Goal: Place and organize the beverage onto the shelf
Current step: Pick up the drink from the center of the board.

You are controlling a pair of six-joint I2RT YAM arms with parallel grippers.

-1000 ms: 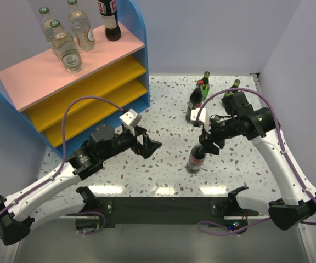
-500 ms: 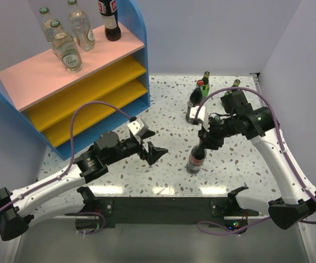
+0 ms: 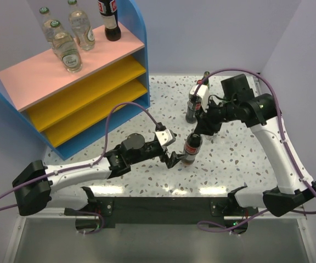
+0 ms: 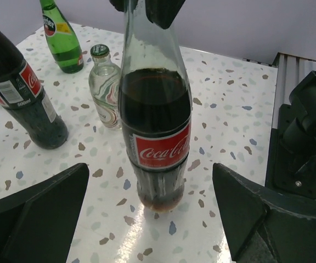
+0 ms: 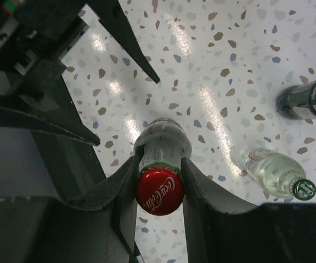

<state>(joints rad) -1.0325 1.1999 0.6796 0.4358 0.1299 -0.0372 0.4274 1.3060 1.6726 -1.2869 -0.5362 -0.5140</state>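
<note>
From above, my right gripper (image 3: 197, 133) is clamped on the neck of a cola bottle (image 3: 189, 152). It leans a little over the speckled table (image 3: 163, 109), between my two arms. My left gripper (image 3: 175, 159) is spread wide just beside the bottle's lower body, on its left. The shelf (image 3: 139, 33) stands at the far left, well apart from all this. Its pink top board carries three clear bottles (image 3: 66, 50) and one dark bottle (image 3: 109, 21). Behind my right gripper stands a second cola bottle (image 3: 192, 107).

From my left wrist, the cola bottle (image 4: 155, 137) fills the middle, its red label facing me. My two dark fingers (image 4: 37, 219) frame it low on either side with open table between them and the glass, so nothing is gripped. Whether its base is on the table I cannot tell for certain. My right gripper's fingertips pinch it at the very top edge. Further back stand the second cola bottle (image 4: 23, 104), a clear green-capped bottle (image 4: 104, 87) and a green glass bottle (image 4: 62, 41).

From my right wrist, looking straight down, my fingers (image 5: 202, 189) press against both sides of the neck just under the red cap (image 5: 159, 190). My left gripper's open fingers reach in from the upper left. To the right stand the clear green-capped bottle (image 5: 273, 174) and the second cola bottle (image 5: 306, 104).
</note>
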